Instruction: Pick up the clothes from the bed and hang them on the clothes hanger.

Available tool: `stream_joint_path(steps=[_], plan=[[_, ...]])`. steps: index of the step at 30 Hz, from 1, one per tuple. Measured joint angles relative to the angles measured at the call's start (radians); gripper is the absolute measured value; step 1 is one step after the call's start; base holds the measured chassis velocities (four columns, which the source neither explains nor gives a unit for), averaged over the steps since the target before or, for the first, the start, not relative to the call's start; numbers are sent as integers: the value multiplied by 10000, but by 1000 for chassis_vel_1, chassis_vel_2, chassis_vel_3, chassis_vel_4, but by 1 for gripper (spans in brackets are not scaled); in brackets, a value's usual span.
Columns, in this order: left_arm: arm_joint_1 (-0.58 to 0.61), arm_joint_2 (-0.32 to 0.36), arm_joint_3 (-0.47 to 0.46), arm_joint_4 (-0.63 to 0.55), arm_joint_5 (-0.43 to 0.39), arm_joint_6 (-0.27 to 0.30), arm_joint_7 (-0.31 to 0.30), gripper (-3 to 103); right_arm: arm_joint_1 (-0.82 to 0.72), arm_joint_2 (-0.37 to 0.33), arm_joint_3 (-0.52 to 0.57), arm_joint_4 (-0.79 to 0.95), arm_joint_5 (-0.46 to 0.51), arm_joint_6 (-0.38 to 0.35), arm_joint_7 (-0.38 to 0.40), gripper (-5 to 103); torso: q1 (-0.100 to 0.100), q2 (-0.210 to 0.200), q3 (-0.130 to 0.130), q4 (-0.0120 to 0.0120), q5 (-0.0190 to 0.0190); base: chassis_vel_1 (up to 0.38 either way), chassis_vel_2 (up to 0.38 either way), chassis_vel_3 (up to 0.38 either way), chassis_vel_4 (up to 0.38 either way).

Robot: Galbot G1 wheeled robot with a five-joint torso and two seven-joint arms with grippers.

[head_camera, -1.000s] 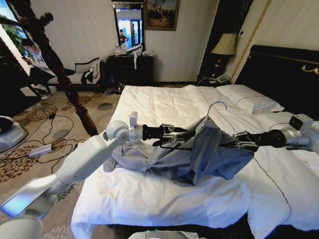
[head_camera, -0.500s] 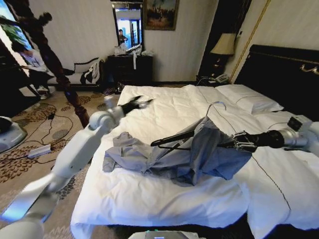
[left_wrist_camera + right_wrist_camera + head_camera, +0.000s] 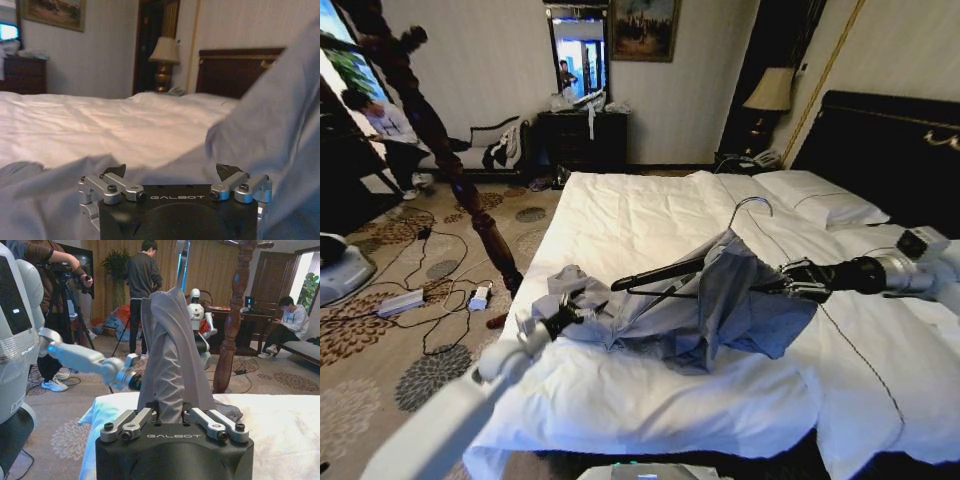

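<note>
right claw (image 3: 798,282) — clamps clothes hanger (image 3: 665,273) | left claw (image 3: 565,318) — spread near clothes (image 3: 720,310)

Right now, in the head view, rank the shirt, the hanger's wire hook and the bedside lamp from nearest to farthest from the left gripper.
From the left gripper:
1. The shirt, right at its fingertips on the bed.
2. The hanger's wire hook, up over mid-bed, toward the right arm.
3. The bedside lamp, far corner beside the headboard.
</note>
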Motion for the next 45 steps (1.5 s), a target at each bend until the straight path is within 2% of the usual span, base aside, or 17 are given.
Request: stream_joint_path(steps=[1, 2, 7, 16, 23, 26, 28, 29, 31, 32, 35, 36, 38, 39, 42, 43, 45], plan=[[449, -135, 17, -157, 685, -228, -346, 100, -2, 8, 10, 22, -4, 29, 40, 16, 1, 0, 0, -3, 3, 0, 0, 0, 0], [449, -135, 17, -157, 685, -228, -346, 100, -2, 8, 10, 22, -4, 29, 40, 16, 1, 0, 0, -3, 3, 0, 0, 0, 0], [1822, -520, -371, -639, 2591, -1034, -508, 100, -12, 107, 25, 37, -85, 129, 77, 16, 1, 1, 1, 4, 2, 0, 0, 0, 0], [2126, -1059, -116, -529, 3477, -1409, -472, 100, -23, 174, 10, 47, -110, 203, 79, 16, 3, 0, 2, -1, 3, 0, 0, 0, 0], [2051, -1469, 154, -448, 3655, -1561, -378, 102, -29, 173, 57, 112, -74, 222, 78, 16, 3, 0, 2, 1, 2, 0, 0, 0, 0], [1761, -1561, 269, -375, 3216, -1574, -338, 93, -28, 168, 71, 136, -58, 237, 79, 16, 3, 0, 2, -1, 1, 0, 0, 0, 0], [1678, -1565, 285, -351, 3044, -1574, -312, 93, -25, 165, 74, 161, -51, 239, 79, 16, 3, 0, 2, -1, 1, 0, 0, 0, 0], [1569, -1561, 290, -323, 2718, -1574, -253, 82, -24, 161, 77, 202, -40, 241, 78, 16, 3, 0, 2, -1, 2, 0, 0, 0, 0], [1452, -1485, 279, -319, 2003, -1533, -98, 77, -24, 156, 90, 264, -30, 243, 70, 16, 4, 0, 2, -1, 1, 0, 0, 0, 0], [1452, -1485, 279, -319, 2003, -1533, -98, 77, -24, 156, 90, 264, -30, 243, 70, 16, 4, 0, 2, -1, 1, 0, 0, 0, 0], [1400, -1168, 119, -383, 560, -1317, 393, 60, -25, 140, 126, 310, -28, 251, 40, 16, 3, 0, 2, 0, 1, 0, 0, 0, 0], [1400, -1168, 119, -383, 560, -1317, 393, 60, -25, 140, 126, 310, -28, 251, 40, 16, 3, 0, 2, 0, 1, 0, 0, 0, 0], [1488, -879, -58, -526, -521, -1038, 838, 46, -25, 131, 155, 317, -20, 261, 16, 16, 3, 0, 2, 1, 1, 0, 0, 0, 0], [1488, -879, -58, -526, -521, -1038, 838, 46, -25, 131, 155, 317, -20, 261, 16, 16, 3, 0, 2, 1, 1, 0, 0, 0, 0], [1691, -498, -299, -735, -1446, -689, 1674, 53, -18, 123, 183, 323, -5, 275, -22, 16, 4, 0, 2, 0, 0, 0, 0, 0, 0], [1691, -498, -299, -735, -1446, -689, 1674, 53, -18, 123, 183, 323, -5, 275, -22, 16, 4, 0, 2, 0, 0, 0, 0, 0, 0], [2096, 131, -905, -1076, -2163, -211, 2524, 75, -15, 123, 201, 310, -2, 299, -89, 16, 3, 0, 2, 3, 2, 0, 0, 0, 0]])
